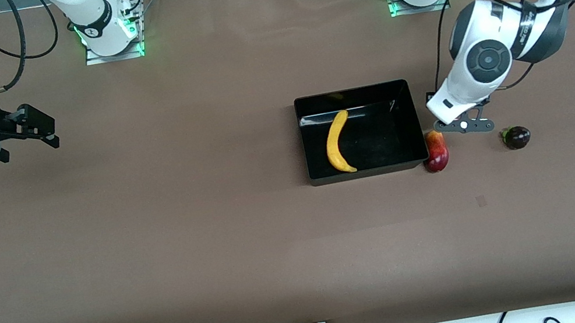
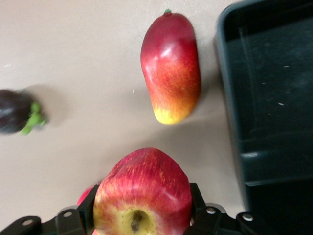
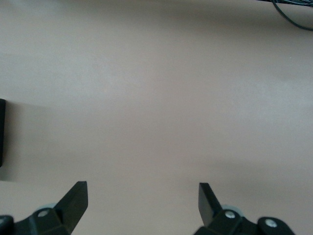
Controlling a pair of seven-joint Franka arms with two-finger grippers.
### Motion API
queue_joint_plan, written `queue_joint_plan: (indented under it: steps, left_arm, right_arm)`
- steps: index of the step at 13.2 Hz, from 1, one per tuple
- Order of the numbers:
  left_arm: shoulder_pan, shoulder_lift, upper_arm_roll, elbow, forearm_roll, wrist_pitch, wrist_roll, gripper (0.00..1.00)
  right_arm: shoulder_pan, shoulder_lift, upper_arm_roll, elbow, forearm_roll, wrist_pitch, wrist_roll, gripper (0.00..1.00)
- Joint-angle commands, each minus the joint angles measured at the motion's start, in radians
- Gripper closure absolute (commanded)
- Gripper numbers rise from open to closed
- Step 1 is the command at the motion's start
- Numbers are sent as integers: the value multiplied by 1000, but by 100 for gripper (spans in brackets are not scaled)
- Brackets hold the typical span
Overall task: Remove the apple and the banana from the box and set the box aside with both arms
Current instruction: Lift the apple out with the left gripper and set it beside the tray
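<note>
The black box (image 1: 350,92) sits mid-table with the yellow banana (image 1: 337,142) lying inside it. In the left wrist view a red apple (image 2: 146,188) with a yellowish stem end is clamped between the black fingers (image 2: 196,196) of my left gripper (image 2: 143,201). That gripper (image 1: 463,124) hangs over the table just beside the box (image 2: 274,98), toward the left arm's end; from the front the wrist hides the apple. My right gripper (image 1: 27,145) waits open and empty (image 3: 142,193) over bare table at the right arm's end.
A long red fruit with a yellow tip (image 1: 436,151) (image 2: 170,68) lies against the outside of the box wall at the left arm's end. A small dark purple eggplant (image 1: 516,137) (image 2: 14,111) lies farther toward that end. Cables run along the table's edges.
</note>
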Motion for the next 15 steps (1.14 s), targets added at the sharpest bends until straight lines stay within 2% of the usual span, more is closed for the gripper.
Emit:
queue_joint_plan:
  steps: [1, 2, 4, 5, 6, 8, 10, 12, 14, 15]
  left_arm:
    - [73, -20, -11, -203, 26, 275, 46, 73]
    - [73, -15, -11, -214, 26, 287, 47, 72]
    - [88, 29, -11, -214, 26, 308, 48, 42]
    - [102, 43, -11, -215, 26, 329, 48, 18]
    - [103, 46, -11, -215, 26, 333, 48, 0]
    - [103, 7, -14, -203, 26, 318, 56, 0]
    - [91, -61, -22, -157, 14, 226, 44, 0]
    - [93, -72, -82, -20, -15, 47, 39, 0]
    - [88, -41, -114, 160, -162, -156, 24, 0]
    - [82, -6, -129, 227, -219, -210, -4, 0]
  right_arm:
    - [-10, -3, 13, 5, -10, -7, 4, 0]
    - [-10, -3, 13, 5, -10, -8, 6, 0]
    - [-10, -3, 13, 5, -10, -8, 7, 0]
    - [-10, -2, 13, 5, -10, -8, 7, 0]
    - [-10, -2, 13, 5, -8, -8, 6, 0]
    - [-10, -2, 13, 5, -8, -8, 6, 0]
    - [-10, -3, 13, 5, -8, -10, 7, 0]
    - [-10, -3, 13, 5, -10, -10, 7, 0]
    - [-10, -2, 13, 5, -8, -10, 7, 0]
    - [-10, -2, 13, 5, -10, -8, 7, 0]
